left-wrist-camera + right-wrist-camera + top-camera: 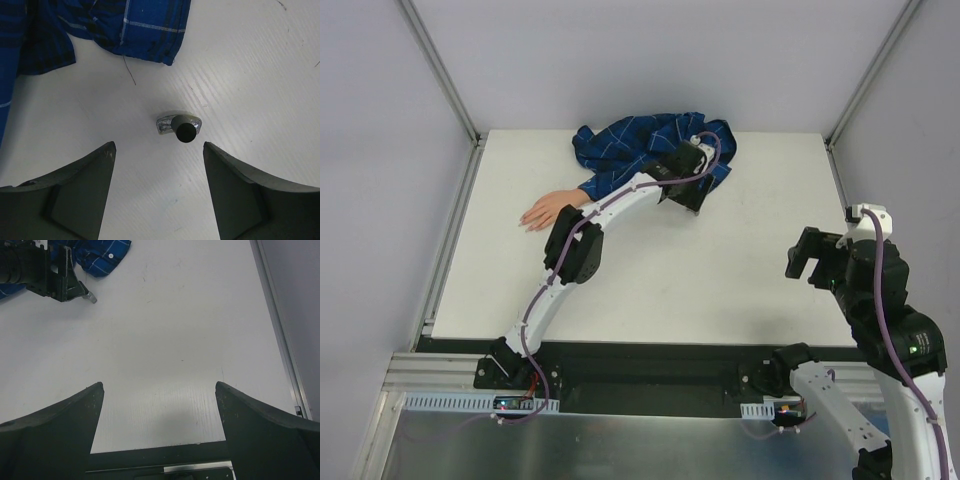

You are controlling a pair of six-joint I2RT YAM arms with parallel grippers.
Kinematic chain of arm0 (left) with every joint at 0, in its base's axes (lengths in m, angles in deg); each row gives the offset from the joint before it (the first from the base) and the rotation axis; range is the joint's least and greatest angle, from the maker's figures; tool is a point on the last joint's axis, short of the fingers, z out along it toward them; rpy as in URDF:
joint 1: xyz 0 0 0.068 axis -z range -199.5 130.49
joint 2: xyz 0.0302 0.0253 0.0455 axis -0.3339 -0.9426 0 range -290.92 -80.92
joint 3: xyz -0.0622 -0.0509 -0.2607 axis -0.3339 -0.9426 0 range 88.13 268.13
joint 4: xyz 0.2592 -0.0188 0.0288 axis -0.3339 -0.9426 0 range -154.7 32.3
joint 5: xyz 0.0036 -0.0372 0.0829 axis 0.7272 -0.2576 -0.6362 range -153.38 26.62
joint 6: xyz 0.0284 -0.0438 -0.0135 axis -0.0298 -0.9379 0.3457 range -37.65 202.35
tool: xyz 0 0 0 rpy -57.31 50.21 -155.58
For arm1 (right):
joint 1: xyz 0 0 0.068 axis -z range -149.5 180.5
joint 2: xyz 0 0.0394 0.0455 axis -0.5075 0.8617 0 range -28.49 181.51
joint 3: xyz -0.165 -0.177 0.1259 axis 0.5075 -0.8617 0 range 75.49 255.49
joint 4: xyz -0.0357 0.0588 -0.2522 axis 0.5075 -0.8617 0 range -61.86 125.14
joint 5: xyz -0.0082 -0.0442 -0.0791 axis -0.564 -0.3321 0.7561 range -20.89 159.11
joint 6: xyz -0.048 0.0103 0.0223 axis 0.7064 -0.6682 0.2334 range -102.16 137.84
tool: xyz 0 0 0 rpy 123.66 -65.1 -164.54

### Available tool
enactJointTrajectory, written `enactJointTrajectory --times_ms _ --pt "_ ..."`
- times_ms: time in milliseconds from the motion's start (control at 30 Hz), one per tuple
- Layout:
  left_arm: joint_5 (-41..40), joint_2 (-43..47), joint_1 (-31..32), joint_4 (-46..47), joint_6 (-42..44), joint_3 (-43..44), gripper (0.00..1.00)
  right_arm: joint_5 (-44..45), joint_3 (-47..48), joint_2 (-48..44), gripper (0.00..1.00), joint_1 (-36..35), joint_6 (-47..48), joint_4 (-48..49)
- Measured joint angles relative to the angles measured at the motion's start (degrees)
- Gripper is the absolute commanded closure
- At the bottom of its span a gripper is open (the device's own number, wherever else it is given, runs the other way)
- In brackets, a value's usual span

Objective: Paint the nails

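Note:
The peach dummy hand (546,210) lies flat at the table's left, fingers pointing left; its nails are too small to make out. Its blue checked sleeve (638,146) is bunched at the back middle and also shows in the left wrist view (142,30). A small bottle with a dark round cap (184,131) stands on the table just ahead of my left gripper (159,146), which is open and empty above the table. In the top view the left gripper (690,200) hangs by the sleeve's front edge. My right gripper (159,385) is open and empty, raised at the right (808,256).
The white table (720,280) has metal rails at its left and right edges (453,250). The left arm's elbow (572,250) rises just in front of the dummy hand. In the right wrist view the left gripper (50,272) shows at the far left, by the sleeve (102,257).

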Motion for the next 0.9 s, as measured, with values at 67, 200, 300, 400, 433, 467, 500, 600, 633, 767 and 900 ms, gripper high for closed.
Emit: enactJointTrajectory --times_ms 67,200,300,400,433,467,500,600,633,767,900 --pt "-0.55 -0.5 0.0 0.11 0.42 0.46 0.36 0.0 0.0 -0.04 0.04 0.0 0.04 0.02" --pt "-0.7 -1.11 0.02 0.92 0.9 1.14 0.39 -0.02 0.0 -0.04 0.04 0.0 0.17 0.02" --pt "-0.7 -1.27 0.04 1.79 1.29 1.25 0.4 -0.04 -0.04 -0.04 0.04 0.0 0.22 0.04" --pt "-0.68 -1.66 0.2 2.8 1.62 1.68 0.41 -0.07 -0.13 -0.04 0.04 0.0 0.22 0.04" --pt "-0.68 -1.88 0.33 3.26 1.73 1.84 0.41 -0.07 -0.17 -0.04 0.04 0.0 0.22 0.07" --pt "-0.63 -2.05 0.44 3.67 1.77 1.92 0.42 -0.07 -0.17 -0.04 0.04 0.0 0.22 0.07" --pt "-0.61 -2.23 0.61 3.91 1.81 1.92 0.42 -0.09 -0.22 -0.04 0.04 0.0 0.22 0.07" --pt "-0.59 -2.8 0.81 4.66 1.95 1.95 0.46 -0.11 -0.39 -0.04 0.04 0.0 0.22 0.09" --pt "-0.59 -3.02 0.85 4.92 1.95 1.95 0.48 -0.09 -0.48 -0.04 0.04 0.0 0.22 0.07" --pt "-0.57 -3.85 1.14 4.96 1.99 1.95 0.53 -0.11 -0.5 -0.04 0.04 0.0 0.24 0.09" --pt "-0.59 -4.02 1.16 5.03 2.01 1.95 0.6 -0.13 -0.5 -0.02 0.04 0.0 0.22 0.09"
